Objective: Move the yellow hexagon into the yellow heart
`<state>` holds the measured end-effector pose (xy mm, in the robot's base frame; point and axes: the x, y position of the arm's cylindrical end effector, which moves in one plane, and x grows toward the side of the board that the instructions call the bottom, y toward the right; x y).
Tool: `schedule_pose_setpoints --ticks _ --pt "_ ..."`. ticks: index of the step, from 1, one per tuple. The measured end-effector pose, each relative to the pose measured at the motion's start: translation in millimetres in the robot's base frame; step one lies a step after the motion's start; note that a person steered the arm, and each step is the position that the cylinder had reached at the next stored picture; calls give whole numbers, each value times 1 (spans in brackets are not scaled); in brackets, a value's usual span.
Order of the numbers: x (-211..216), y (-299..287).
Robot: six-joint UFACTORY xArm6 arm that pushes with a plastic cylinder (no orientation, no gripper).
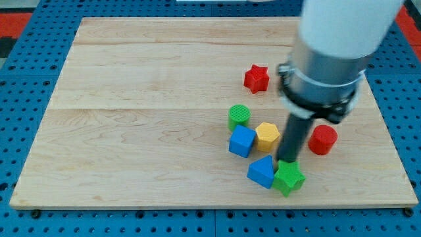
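Note:
The yellow hexagon (267, 135) lies on the wooden board (131, 118), right of centre. A blue cube (242, 141) touches its left side and a green cylinder (239, 116) stands just above and to the left of it. My tip (286, 161) is down on the board just to the lower right of the hexagon, close to its right edge and right above a green star (289, 178). No yellow heart shows in this view; the arm's body (329, 59) hides part of the board's upper right.
A blue triangular block (262, 172) sits beside the green star, below the hexagon. A red cylinder (323, 139) stands to the right of my rod. A red star (256, 78) lies higher up. The board's bottom edge runs just below the green star.

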<state>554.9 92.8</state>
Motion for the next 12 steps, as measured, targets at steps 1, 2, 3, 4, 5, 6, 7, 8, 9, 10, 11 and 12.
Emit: schedule_pose_setpoints --ticks 1,2,3,4,5,6,7,8,9,10,11,12 --pt "-10 -30" --pt "-39 -12" --pt "-45 9" --pt "-45 30" --pt "-45 70" --pt "-50 60" --pt "-47 19" --pt "-74 27" --pt "-98 34" --pt "-112 48" --pt "-127 52" --pt "-115 102"
